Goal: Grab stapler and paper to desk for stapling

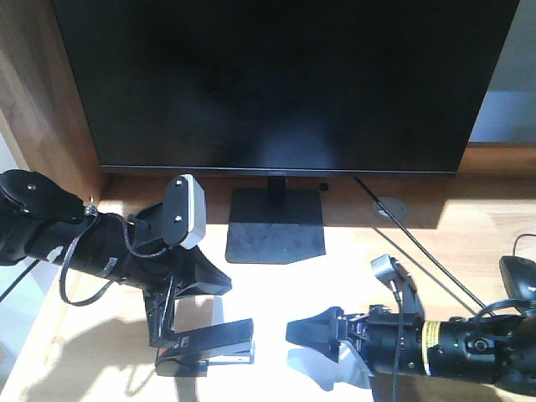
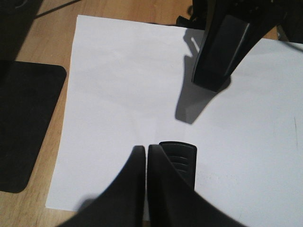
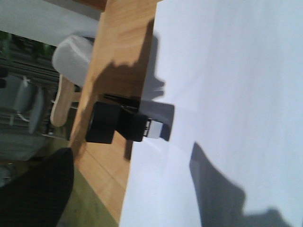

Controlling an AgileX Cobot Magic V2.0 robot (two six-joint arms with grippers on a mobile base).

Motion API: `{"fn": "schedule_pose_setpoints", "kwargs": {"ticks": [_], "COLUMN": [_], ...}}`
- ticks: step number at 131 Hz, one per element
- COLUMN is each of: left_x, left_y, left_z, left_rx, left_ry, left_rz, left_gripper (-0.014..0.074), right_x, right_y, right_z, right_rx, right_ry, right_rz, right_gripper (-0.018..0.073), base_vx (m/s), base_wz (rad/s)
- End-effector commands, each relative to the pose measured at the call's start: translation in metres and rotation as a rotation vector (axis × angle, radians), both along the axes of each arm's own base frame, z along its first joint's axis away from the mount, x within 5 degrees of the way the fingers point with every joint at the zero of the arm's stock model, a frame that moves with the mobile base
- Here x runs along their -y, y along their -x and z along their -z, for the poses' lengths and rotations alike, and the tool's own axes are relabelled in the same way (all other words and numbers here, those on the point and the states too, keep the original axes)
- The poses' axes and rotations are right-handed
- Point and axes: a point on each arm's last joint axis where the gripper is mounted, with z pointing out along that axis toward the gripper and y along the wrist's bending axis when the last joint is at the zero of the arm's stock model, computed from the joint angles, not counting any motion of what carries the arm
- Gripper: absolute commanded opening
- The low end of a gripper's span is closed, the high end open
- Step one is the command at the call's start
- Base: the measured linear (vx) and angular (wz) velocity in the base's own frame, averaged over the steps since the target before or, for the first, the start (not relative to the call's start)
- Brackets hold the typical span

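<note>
Evidently both items have reached the work surface: the stapler [image 1: 207, 346] sits at the near-left edge of the paper [image 2: 132, 94], which lies flat on the desk [image 1: 469, 234] in front of the monitor stand [image 1: 275, 224]. In the right wrist view the stapler straddles the sheet's edge, its front end on the paper. Judged from this, delivery is done and only the pressing of the staple remains. The left gripper [image 2: 146, 156] stands directly over the stapler with its fingers drawn together; they hold nothing. The right gripper [image 1: 311, 332] lies low over the paper, reaching leftward, jaws parted and holding nothing.
</note>
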Motion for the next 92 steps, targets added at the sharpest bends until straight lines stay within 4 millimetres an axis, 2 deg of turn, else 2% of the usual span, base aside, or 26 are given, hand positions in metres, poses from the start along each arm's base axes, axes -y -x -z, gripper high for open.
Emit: {"fn": "schedule_pose_setpoints", "kwargs": {"ticks": [1, 35, 56, 72, 92], "left_x": [0.004, 0.002, -0.007, -0.018, -0.032], "left_y": [0.002, 0.001, -0.004, -0.007, -0.008], "left_z": [-0.02, -0.019, -0.019, -0.027, -0.045], "left_rx": [0.018, -0.017, -0.009, 0.044, 0.103], "left_ry": [0.067, 0.05, -0.027, -0.093, -0.105], "left_rz": [-0.02, -0.078, -0.207, -0.33, -0.509], "left_gripper": [-0.0006, -0.0006, -0.0006, -0.0006, -0.0006], "right_x": [0.003, 0.025, 0.041, 0.055, 0.07], "right_y": [-0.003, -0.002, 0.002, 0.006, 0.015], "right_z": [-0.02, -0.042, -0.063, -0.082, -0.104], "right_rx": [0.106, 0.24, 0.342, 0.427, 0.519], "right_ry": [0.049, 0.348, 0.513, 0.632, 0.734], "right_rz": [-0.005, 0.074, 0.152, 0.24, 0.345], "right_gripper": [0.0615, 0.0603, 0.056, 0.048, 0.0311], "base_vx": [0.0, 0.0, 0.0, 0.0, 0.0], "base_wz": [0.0, 0.0, 0.0, 0.0, 0.0]}}
